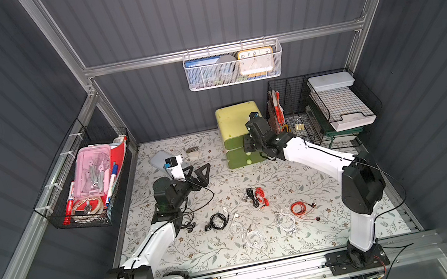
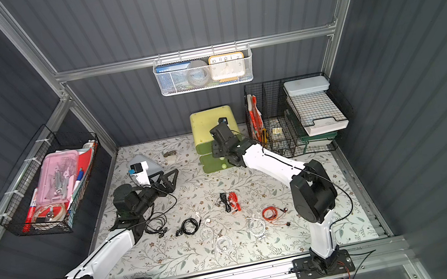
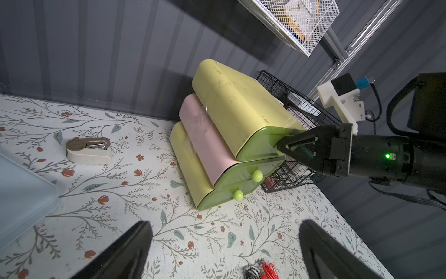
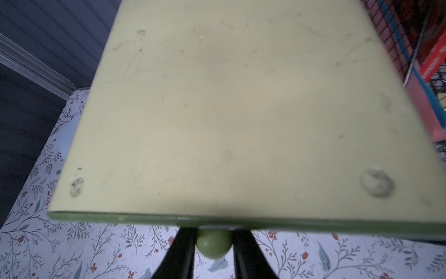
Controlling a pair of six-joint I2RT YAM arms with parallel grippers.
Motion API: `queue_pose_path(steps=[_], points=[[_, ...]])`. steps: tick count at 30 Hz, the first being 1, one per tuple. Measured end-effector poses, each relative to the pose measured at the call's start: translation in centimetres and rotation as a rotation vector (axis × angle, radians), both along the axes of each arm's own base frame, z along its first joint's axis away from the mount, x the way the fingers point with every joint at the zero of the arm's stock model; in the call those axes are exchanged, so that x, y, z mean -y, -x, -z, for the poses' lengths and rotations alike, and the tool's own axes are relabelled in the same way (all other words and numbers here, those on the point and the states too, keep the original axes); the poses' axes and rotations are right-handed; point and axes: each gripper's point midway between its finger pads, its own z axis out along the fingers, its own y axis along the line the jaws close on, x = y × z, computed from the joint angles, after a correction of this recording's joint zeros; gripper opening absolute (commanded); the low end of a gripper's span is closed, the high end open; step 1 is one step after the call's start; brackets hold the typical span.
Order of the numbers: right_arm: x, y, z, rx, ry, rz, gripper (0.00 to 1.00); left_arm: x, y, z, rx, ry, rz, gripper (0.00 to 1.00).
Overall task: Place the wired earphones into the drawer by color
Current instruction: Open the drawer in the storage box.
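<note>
From my end the wired earphones (image 1: 218, 221) sit loose on the floral table (image 1: 205, 252) as red, black and white coils, the drawer unit (image 1: 235, 119) behind them has all three drawers looking shut, the right gripper (image 4: 214, 235) straddles the top knob (image 4: 213, 246) (can't tell if it's pinching), and the left gripper (image 3: 224, 223) is wide open and empty.

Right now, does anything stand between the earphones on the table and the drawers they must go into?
Yes: all three drawers are shut. The right gripper has its jaws around the top knob. Nothing else lies between the wired earphones and them.
</note>
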Motion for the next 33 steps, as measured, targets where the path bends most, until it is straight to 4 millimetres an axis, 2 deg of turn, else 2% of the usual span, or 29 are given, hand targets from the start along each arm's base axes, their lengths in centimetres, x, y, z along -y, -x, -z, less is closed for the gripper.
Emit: queue_pose_path(steps=[8,17,33], points=[[0.4,-1.0,0.0,-0.002,0.004,-0.008,0.25,0.0,0.0,0.0,0.001,0.0,0.0,0.99],[0.4,-0.8,0.0,-0.009,0.002,-0.018,0.25,0.0,0.0,0.0,0.001,0.0,0.0,0.99],[1.7,2.3,-1.0,-0.027,0.006,-0.034,0.25,0.0,0.0,0.0,0.001,0.0,0.0,0.99]])
